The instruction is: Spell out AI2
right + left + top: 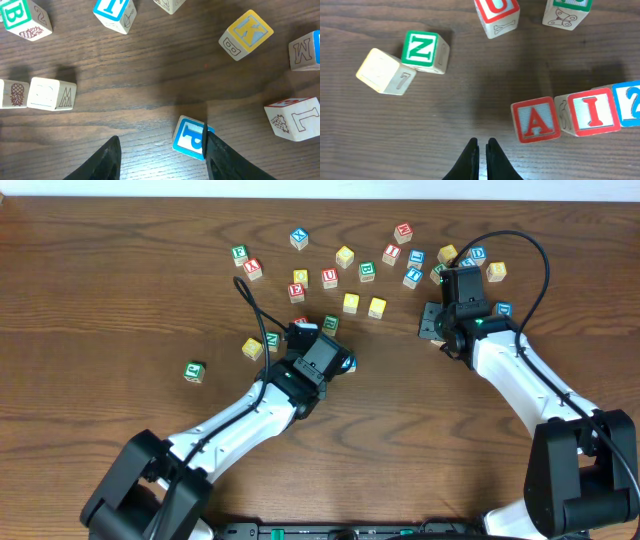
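Observation:
In the left wrist view a red A block [535, 120], a red I block [592, 111] and a blue 2 block [631, 102] lie side by side in a row on the wood table, reading A I 2. My left gripper [482, 144] is shut and empty, just left of and below the A, not touching it. In the overhead view the left gripper [312, 355] covers most of the row; only a blue edge [348, 363] shows. My right gripper [160, 145] is open over bare table, with a blue P block [189, 136] on the table below its right finger; overhead it [432, 325] is right of centre.
A green Z block [422, 49] and a pale yellow block [382, 72] lie left of my left gripper, a red U block [497, 12] ahead. Near my right gripper are a yellow K block [246, 34], an L block [295, 117] and an M block [305, 50]. Several loose blocks [345, 256] are scattered at the back.

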You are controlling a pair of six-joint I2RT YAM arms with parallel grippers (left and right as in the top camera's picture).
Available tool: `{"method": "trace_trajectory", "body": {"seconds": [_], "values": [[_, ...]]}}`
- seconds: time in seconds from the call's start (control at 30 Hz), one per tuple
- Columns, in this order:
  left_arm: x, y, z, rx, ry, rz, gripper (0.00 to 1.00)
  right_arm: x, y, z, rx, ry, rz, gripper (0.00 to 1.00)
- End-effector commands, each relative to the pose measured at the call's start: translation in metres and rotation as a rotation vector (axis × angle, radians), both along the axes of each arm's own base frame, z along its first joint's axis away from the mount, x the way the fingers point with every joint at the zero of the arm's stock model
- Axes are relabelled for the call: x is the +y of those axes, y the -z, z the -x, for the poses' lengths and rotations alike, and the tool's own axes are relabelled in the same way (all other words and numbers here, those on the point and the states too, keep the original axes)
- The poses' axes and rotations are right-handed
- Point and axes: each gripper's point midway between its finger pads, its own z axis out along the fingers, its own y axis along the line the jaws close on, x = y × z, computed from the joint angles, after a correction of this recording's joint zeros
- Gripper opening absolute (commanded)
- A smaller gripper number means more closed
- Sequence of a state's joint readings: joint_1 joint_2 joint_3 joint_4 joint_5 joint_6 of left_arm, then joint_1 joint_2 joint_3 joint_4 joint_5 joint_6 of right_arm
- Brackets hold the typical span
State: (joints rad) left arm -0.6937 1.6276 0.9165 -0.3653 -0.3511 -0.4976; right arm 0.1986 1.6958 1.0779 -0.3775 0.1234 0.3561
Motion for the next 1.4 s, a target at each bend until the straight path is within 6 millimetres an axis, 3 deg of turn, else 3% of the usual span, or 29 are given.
{"method": "trace_trajectory", "body": {"seconds": [0.0,0.33,1.37], "values": [[0.005,0.021,0.001,0.028,-0.024,-0.035,0.07,-0.001,0.005,0.002,0.012,0.012,-0.004,0.47],[0.001,0.031,-0.001,0.041,-0.018,-0.028,0.08,-0.001,0.005,0.002,0.013,0.012,-0.003,0.47],[-0.009,0.036,-0.004,0.044,0.004,0.012,0.07,-0.001,0.006,0.003,0.016,0.012,-0.003,0.47]]}}
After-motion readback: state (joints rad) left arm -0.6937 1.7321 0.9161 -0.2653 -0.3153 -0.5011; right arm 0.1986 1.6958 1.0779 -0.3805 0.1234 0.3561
